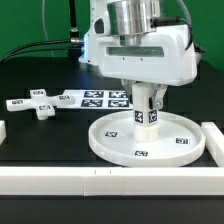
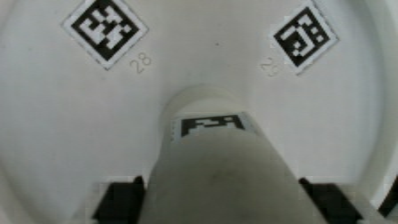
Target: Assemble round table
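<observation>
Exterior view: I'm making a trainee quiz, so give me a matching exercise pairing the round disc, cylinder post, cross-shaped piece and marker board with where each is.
1 round disc
2 cylinder post
3 cross-shaped piece
4 marker board

A upright, clamped in the gripper
B lying farthest to the exterior view's left
C flat, beneath the post
D flat behind the disc, covered in tags

Pairs: 1-C, 2-A, 3-B, 4-D.

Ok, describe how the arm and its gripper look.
The gripper has a boxy white housing with rounded edges, below a shiny grey cylinder at the wrist. Its fingers are dark, nearly black, in the wrist view. No markings show on it.
</observation>
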### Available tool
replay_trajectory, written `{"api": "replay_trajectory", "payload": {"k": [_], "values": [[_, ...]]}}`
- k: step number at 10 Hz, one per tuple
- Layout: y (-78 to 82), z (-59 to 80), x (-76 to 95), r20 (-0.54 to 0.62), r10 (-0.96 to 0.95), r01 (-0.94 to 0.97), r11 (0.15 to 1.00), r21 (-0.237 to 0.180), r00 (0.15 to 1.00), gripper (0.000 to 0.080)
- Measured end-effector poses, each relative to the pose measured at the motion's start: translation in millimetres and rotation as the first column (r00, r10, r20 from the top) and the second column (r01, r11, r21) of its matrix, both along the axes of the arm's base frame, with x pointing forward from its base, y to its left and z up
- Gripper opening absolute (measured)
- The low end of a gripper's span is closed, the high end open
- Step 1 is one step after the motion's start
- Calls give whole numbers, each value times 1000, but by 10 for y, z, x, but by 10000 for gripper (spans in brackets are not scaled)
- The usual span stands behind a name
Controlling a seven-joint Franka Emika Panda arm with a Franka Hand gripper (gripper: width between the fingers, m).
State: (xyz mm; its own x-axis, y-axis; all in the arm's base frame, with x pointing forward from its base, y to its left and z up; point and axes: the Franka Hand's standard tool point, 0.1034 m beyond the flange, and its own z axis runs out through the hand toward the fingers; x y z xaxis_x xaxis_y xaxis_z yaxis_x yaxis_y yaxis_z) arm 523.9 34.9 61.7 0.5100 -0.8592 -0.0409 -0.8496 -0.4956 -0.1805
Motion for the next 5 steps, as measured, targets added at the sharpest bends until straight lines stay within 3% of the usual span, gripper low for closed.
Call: {"api": "replay_trajectory", "payload": {"k": [2, 5], "values": [[-55, 0, -2, -37, -275, 277, 958, 73, 961, 409], [41, -22, -39, -122, -553, 565, 817, 112, 824, 409]]}}
